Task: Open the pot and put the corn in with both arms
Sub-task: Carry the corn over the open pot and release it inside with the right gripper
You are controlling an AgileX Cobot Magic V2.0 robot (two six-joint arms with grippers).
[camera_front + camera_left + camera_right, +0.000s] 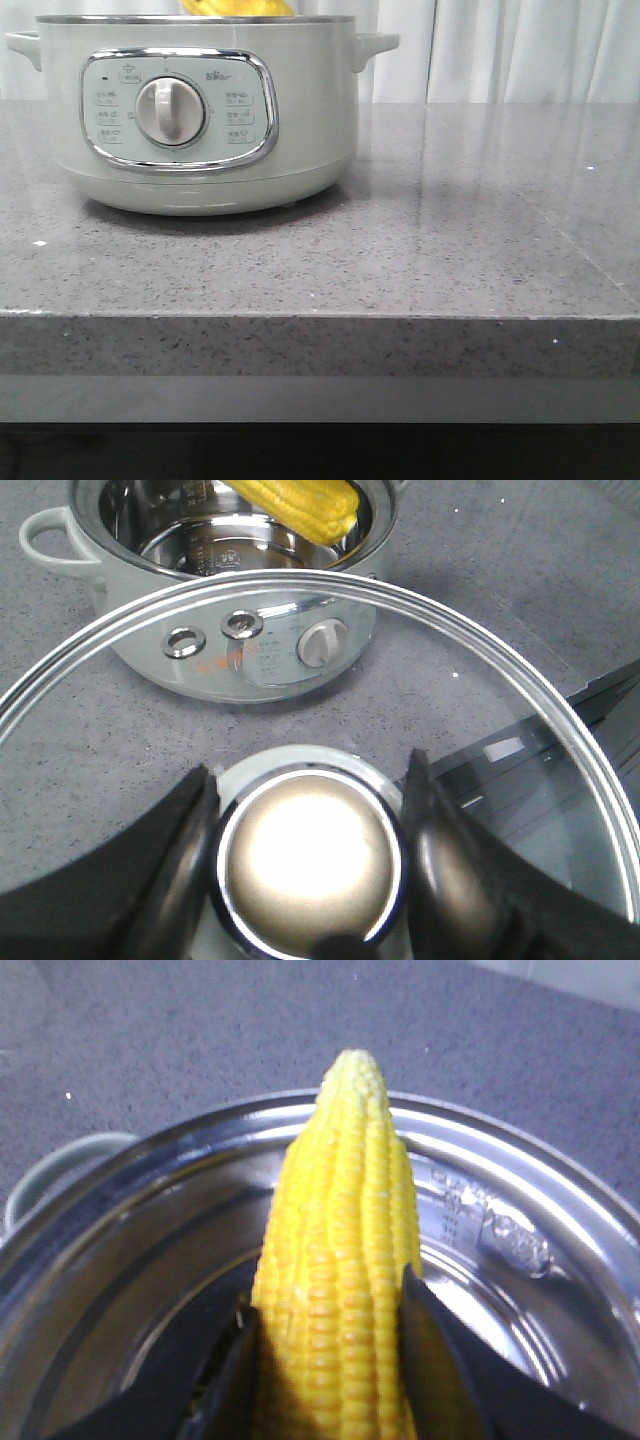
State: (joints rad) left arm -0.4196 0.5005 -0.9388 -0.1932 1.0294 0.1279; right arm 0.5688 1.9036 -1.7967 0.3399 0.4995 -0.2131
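So the pot [200, 110] sits toward the back-left part of the grey speckled bench [420, 260], dial facing the front edge, lid off. In the front view a bit of yellow pokes up just above its steel rim. That's the corn [340, 1280], and it's over the open pot, not lying on the bottom as far as I can tell. The right gripper [330, 1360] is pinching it, one black finger on each side of the cob, tip pointing away over the shiny steel inner bowl [520, 1250].

Left side: the left gripper [305, 865] is clamped on the lid knob [305, 855], fingers pressed against both sides of that shiny round cap. The glass lid [450, 650] is held up off the bench, nearer the front edge than the pot, and you can see the control panel and bench right through it.
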